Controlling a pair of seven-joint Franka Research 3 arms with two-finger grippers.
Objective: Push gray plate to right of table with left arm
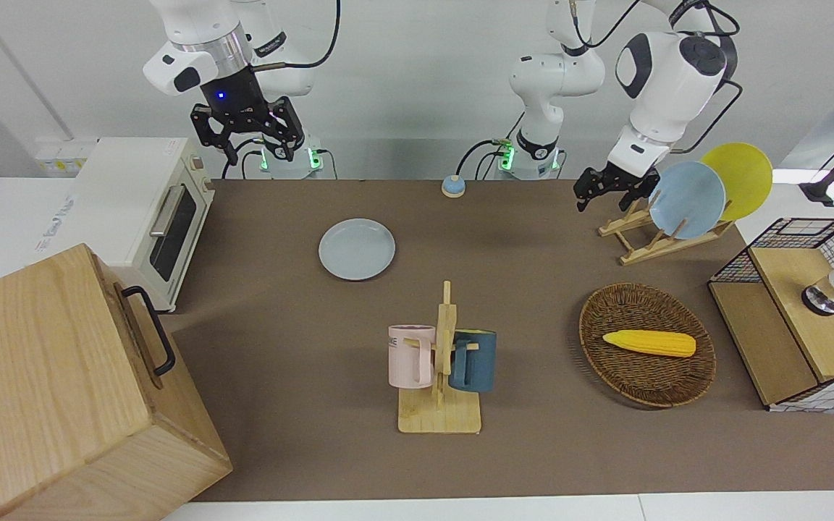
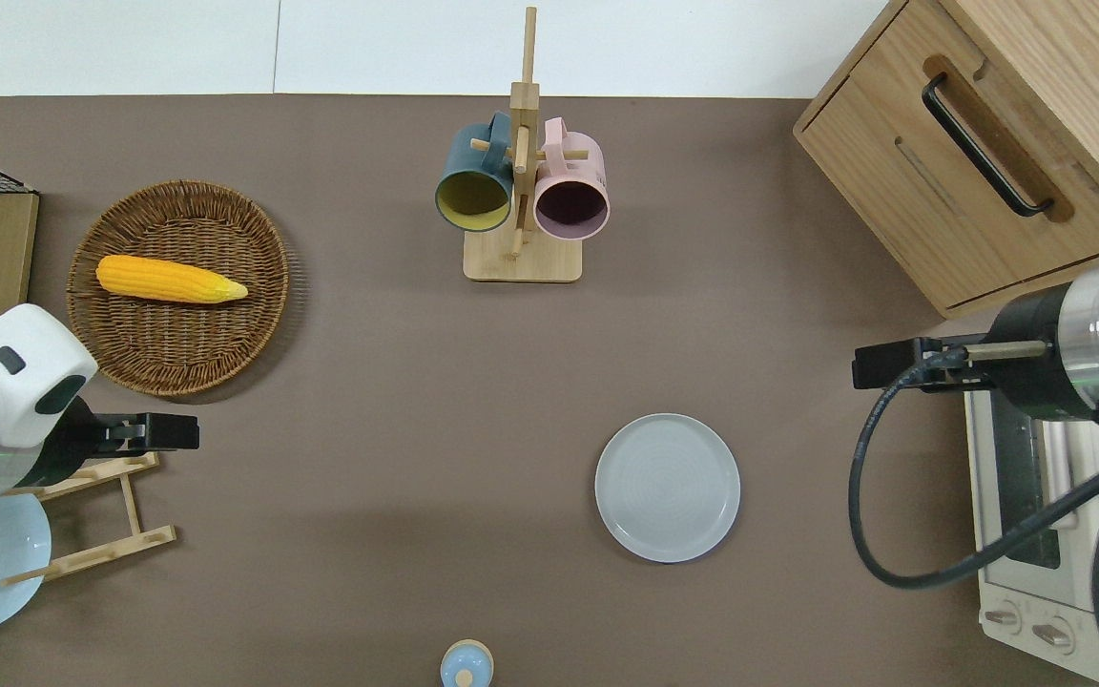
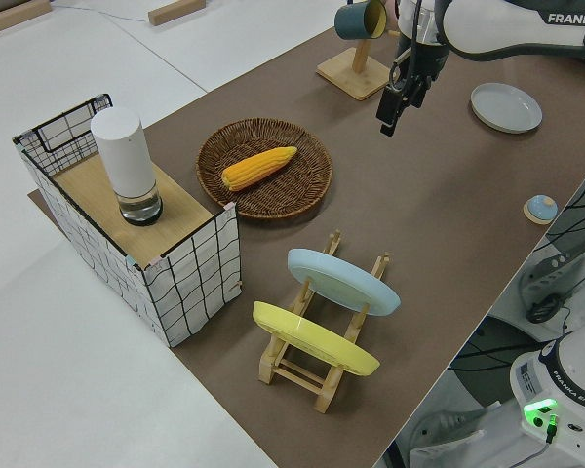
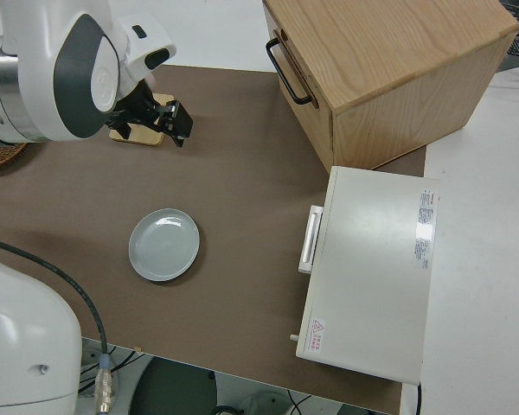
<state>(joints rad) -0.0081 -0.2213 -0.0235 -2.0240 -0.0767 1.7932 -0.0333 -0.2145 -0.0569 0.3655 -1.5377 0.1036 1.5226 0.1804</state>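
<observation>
The gray plate (image 1: 357, 249) (image 2: 667, 487) (image 4: 164, 245) lies flat on the brown table (image 1: 533, 449), toward the right arm's end and nearer to the robots than the mug rack (image 1: 442, 369). Nothing touches it. My left gripper (image 1: 609, 194) (image 2: 163, 431) (image 3: 395, 97) hangs in the air, open and holding nothing. It is over the table at the edge of the wooden plate rack (image 2: 92, 515), several plate widths from the gray plate. The right arm is parked, its gripper (image 1: 247, 137) open.
The plate rack holds a sky-blue plate (image 1: 686, 199) and a yellow plate (image 1: 739, 177). A wicker basket (image 1: 649, 376) holds a corn cob (image 1: 650, 342). A toaster oven (image 1: 149, 210) and a wooden cabinet (image 1: 62, 391) stand at the right arm's end. A small blue knob (image 1: 453, 187) sits near the robots.
</observation>
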